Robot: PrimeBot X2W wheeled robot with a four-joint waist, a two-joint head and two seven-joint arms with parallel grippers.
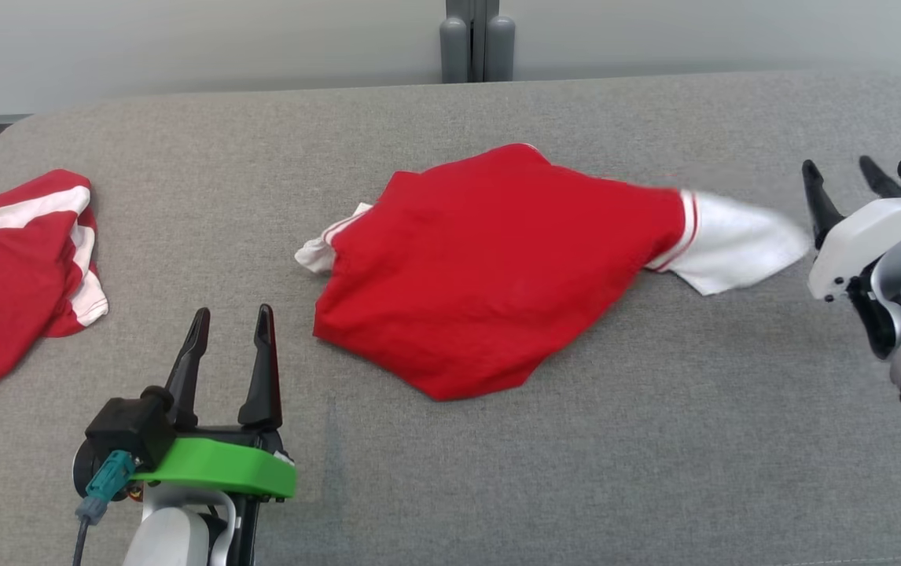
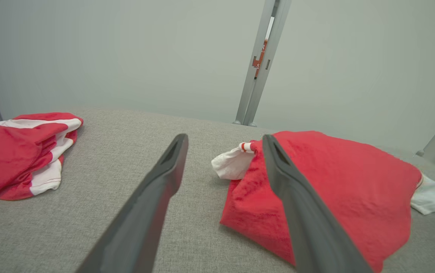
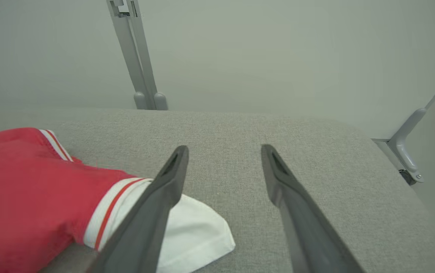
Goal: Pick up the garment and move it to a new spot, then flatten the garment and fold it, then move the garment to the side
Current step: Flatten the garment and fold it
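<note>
Red garment (image 1: 482,259), long axis left-to-right on table (image 1: 655,409).
Its white sleeve (image 1: 733,240) lies just beside right gripper (image 1: 840,169); left gripper (image 1: 232,314) farther; both spread, empty.

Garment (image 1: 490,267) at centre of padded surface (image 1: 655,440), second garment (image 1: 10,283) at left edge, post (image 1: 478,39) behind
</note>
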